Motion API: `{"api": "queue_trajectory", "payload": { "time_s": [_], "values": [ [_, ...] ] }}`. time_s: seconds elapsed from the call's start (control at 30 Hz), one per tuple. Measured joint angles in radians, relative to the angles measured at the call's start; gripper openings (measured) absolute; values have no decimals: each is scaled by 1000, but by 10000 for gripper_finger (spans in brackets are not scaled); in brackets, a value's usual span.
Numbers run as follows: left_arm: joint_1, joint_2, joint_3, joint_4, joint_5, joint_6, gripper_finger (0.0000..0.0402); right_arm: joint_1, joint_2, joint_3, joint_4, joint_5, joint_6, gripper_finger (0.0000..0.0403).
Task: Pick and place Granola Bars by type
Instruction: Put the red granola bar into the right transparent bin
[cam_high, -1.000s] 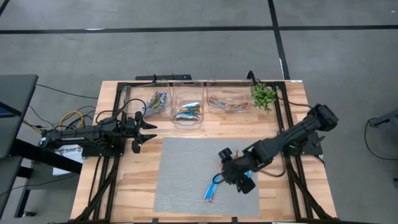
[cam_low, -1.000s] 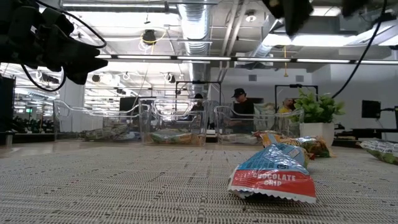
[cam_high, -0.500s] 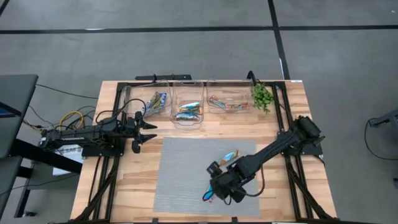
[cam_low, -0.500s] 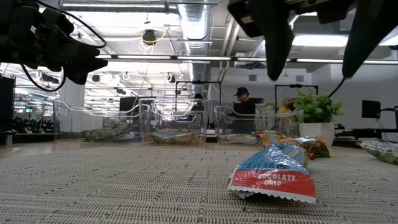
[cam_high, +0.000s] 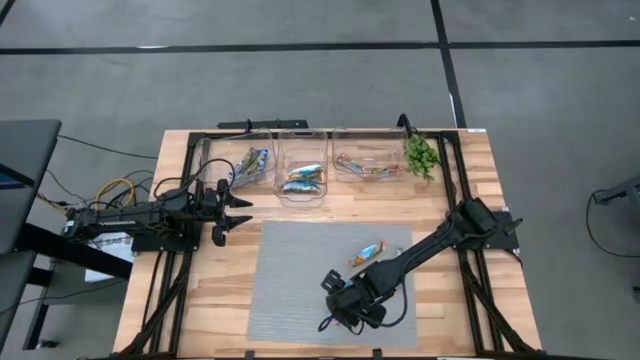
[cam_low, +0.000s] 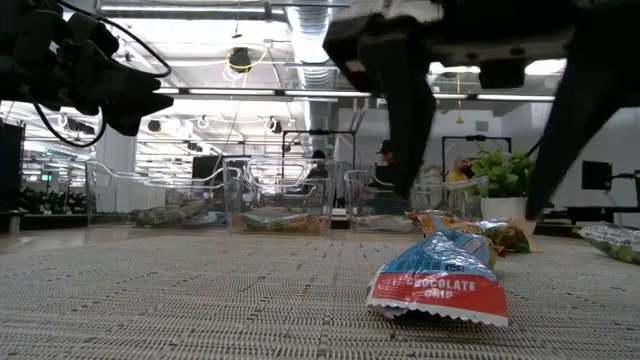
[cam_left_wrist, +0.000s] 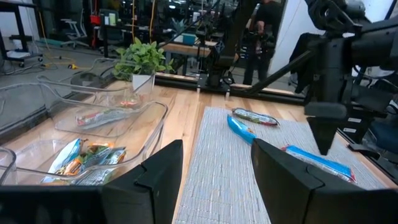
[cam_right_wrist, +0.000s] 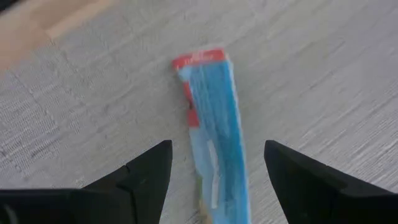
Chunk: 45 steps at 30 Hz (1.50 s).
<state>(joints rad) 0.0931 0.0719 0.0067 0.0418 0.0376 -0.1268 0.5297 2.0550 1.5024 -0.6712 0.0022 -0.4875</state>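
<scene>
A bright blue granola bar with a red end (cam_right_wrist: 210, 121) lies flat on the grey mat (cam_high: 290, 270); in the low view this blue bar (cam_low: 440, 283) is the nearest thing. My right gripper (cam_right_wrist: 214, 180) is open and hovers just above it, pointing down, one finger on each side; in the high view the right gripper (cam_high: 347, 305) covers most of the bar. Two more bars (cam_high: 368, 254) lie farther back on the mat. My left gripper (cam_high: 226, 211) is open and waits over the wood at the left, near the bins.
Three clear bins stand along the far edge, each holding bars: left bin (cam_high: 250, 163), middle bin (cam_high: 302, 178), right bin (cam_high: 368, 165). A small potted plant (cam_high: 423, 153) stands at the far right. People show in the room behind the table in the low view.
My right gripper has moved toward the table's near-left, from beside the two far bars to over the blue bar, and has come down so its open fingers now stand above the bar on either side. The bar has not moved.
</scene>
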Motion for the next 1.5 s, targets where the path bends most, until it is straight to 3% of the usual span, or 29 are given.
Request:
{"api": "queue_trajectory", "payload": {
  "time_s": [0.47,0.6,0.83,1.07,1.5],
  "values": [
    [0,0,0,0,0,0,183,-21,89,3,90,30,-10,241],
    [0,0,0,0,0,0,183,-21,89,2,86,28,-10,196],
    [0,0,0,0,0,0,183,-22,90,1,92,32,25,72],
    [0,0,0,0,0,0,183,-43,14,-2,154,36,198,14],
    [0,0,0,0,0,0,183,-207,-263,-1,532,33,726,23]
  ]
}}
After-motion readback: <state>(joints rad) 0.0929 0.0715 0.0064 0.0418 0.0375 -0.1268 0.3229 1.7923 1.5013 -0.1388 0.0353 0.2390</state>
